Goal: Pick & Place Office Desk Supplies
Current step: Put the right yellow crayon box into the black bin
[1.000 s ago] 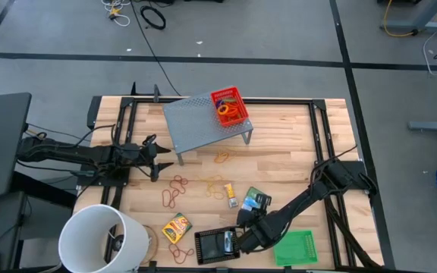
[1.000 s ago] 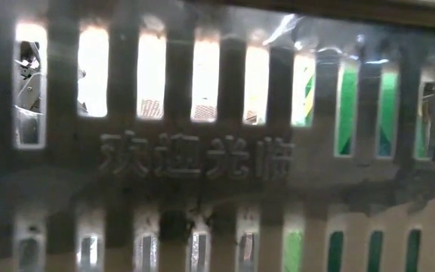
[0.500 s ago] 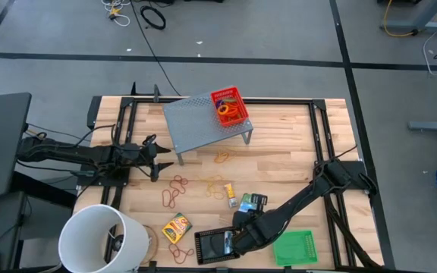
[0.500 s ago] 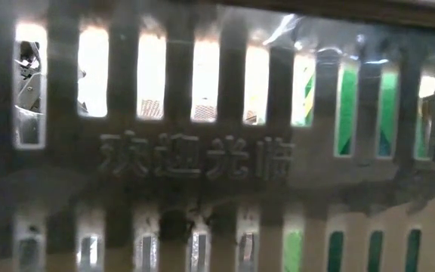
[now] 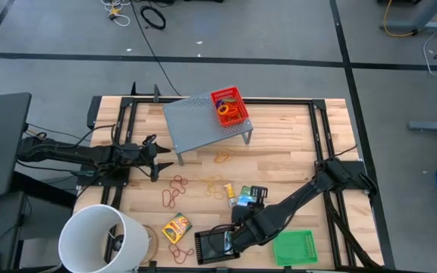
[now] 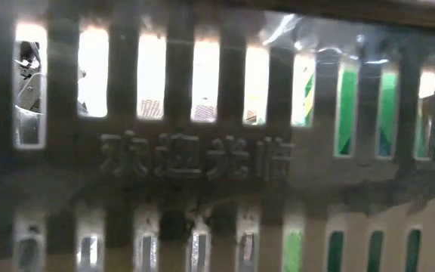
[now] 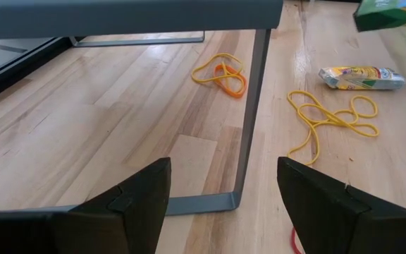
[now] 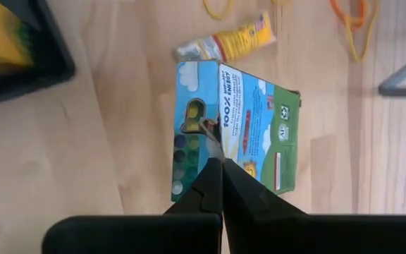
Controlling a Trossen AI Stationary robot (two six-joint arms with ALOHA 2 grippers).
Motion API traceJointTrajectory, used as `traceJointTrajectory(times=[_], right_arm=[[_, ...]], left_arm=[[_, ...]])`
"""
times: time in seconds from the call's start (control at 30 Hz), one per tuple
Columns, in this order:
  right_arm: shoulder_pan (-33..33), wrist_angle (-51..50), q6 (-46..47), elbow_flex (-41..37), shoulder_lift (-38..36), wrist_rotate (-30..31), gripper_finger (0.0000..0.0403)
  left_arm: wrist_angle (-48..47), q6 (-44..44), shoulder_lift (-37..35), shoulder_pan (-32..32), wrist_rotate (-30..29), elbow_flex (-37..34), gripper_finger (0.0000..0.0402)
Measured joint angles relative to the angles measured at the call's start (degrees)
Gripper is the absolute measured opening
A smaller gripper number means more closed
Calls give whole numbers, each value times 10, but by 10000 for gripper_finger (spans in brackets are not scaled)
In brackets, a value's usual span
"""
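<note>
A teal-green packet (image 8: 235,127), blue on one face and green on the other, hangs under my right gripper (image 8: 220,164), which is shut on it near the table's front (image 5: 243,216). The packet also shows in the high view (image 5: 252,197) and, in the air, in the left wrist view (image 7: 392,14). A black mesh tray (image 5: 217,244) sits beside it toward the left. My left gripper (image 7: 224,204) waits open at the table's left (image 5: 158,161), facing the grey riser's leg (image 7: 249,127). My right gripper pinches the packet by the ridge where its blue and green faces meet (image 8: 217,144), between its two shut fingers. The fingers come from above, pointing steeply down. The packet hangs below them, clear of the table.
Rubber bands (image 5: 174,186) and a yellow tube-like packet (image 5: 231,196) lie mid-table. A crayon box (image 5: 177,226), a green tray (image 5: 294,246) and a white bucket (image 5: 101,239) stand along the front. A red tray (image 5: 230,108) sits on the riser (image 5: 199,121). A slotted wall (image 6: 202,159) fills the low view.
My right gripper has risen, still shut. The teal-green packet has come up off the table with it and hangs clear.
</note>
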Motion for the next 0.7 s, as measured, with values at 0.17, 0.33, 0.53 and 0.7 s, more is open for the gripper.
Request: traceJointTrajectory(times=[0.17,0.33,0.53,0.7], right_arm=[[0,-7,-42,38,0,1,0],[1,-7,-107,75,-1,2,0],[1,8,-208,125,-1,2,0],[0,56,-321,150,-2,-31,0]], left_arm=[[0,0,0,0,0,0,262],[0,0,0,0,0,0,262],[0,0,0,0,0,0,262],[0,0,0,0,0,0,262]])
